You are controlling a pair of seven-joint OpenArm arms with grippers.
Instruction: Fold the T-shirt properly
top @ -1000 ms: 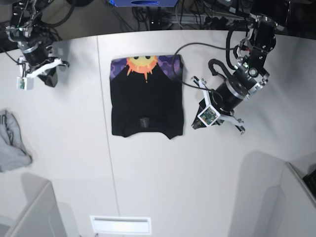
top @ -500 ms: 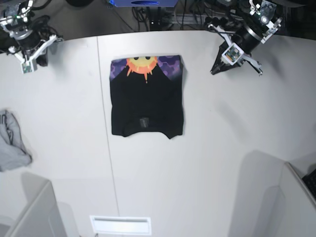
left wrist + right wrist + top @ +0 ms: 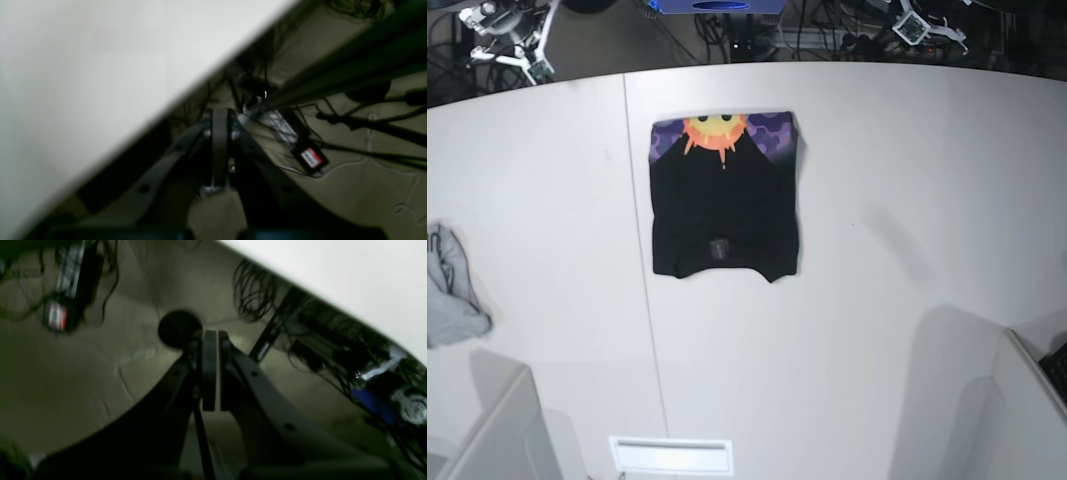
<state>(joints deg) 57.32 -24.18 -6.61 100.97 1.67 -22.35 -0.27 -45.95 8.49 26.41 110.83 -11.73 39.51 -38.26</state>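
Crumpled grey cloth (image 3: 452,290) on white table (image 3: 877,300), far from both claws, cables (image 3: 250,296) on floor beyond claw tips

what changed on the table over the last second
Both arms pulled back off the table to its far edge: the left gripper from beside the T-shirt, the right gripper from the far corner. Both are shut and empty. The folded T-shirt and grey cloth stayed put.
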